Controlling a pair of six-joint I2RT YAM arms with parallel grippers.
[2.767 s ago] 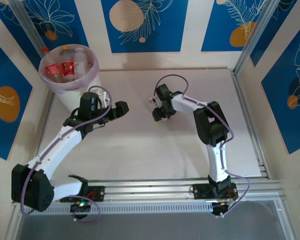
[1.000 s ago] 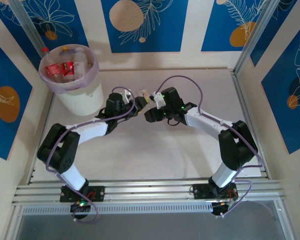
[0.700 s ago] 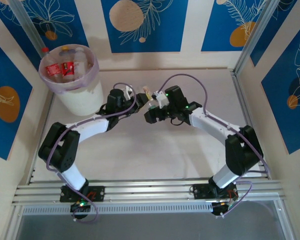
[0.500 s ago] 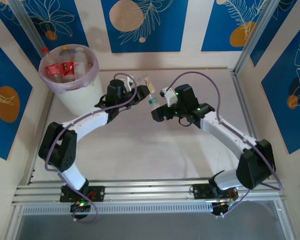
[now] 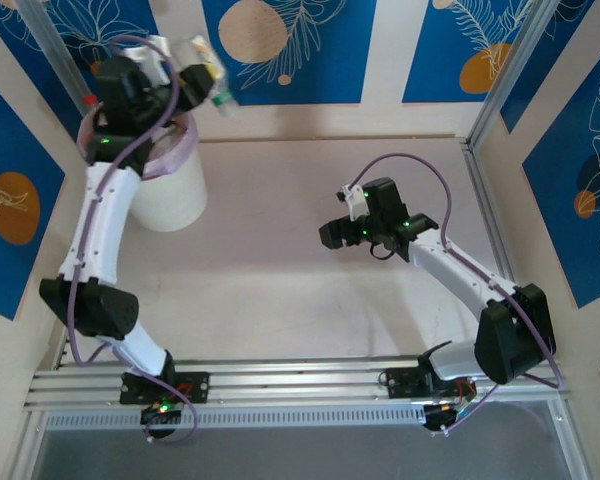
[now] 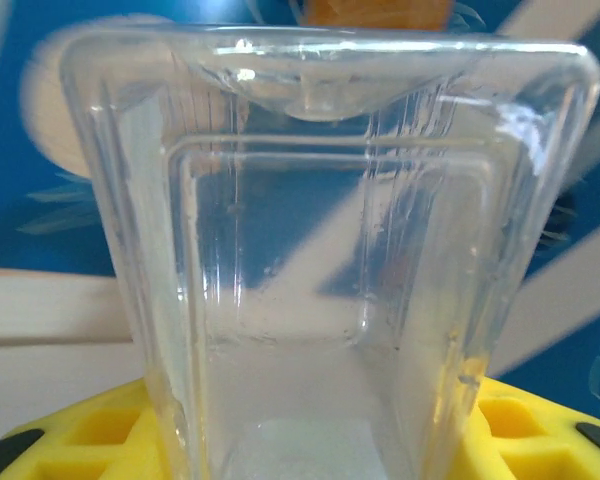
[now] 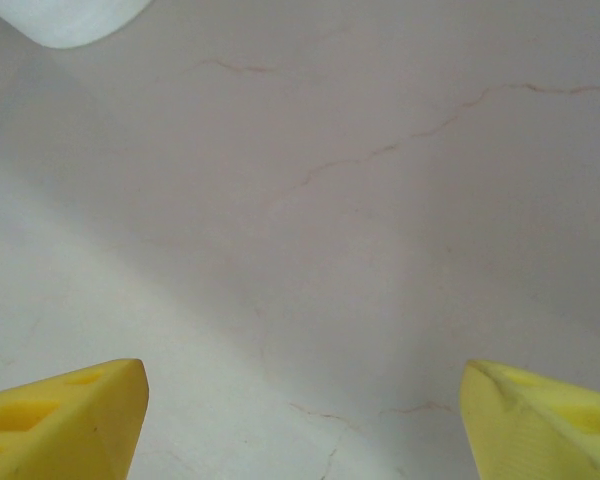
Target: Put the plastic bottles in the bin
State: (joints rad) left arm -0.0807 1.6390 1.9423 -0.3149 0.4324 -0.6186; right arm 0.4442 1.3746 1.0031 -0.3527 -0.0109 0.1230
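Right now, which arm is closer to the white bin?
Left. The left gripper holds a clear bottle raised close by the bin's rim. The right gripper hangs open over the table, well off to the bin's right.

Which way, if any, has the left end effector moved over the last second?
Yes. The left end effector, gripping the clear bottle, swung from mid-table up-left to the bin.

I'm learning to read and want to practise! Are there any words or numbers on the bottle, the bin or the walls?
None can be read anywhere.
On the clear bottle: up close its side is bare; from above it is too small to tell.
On the bin: plain white, no writing.
On the walls: only leaf and circle pictures, no letters.
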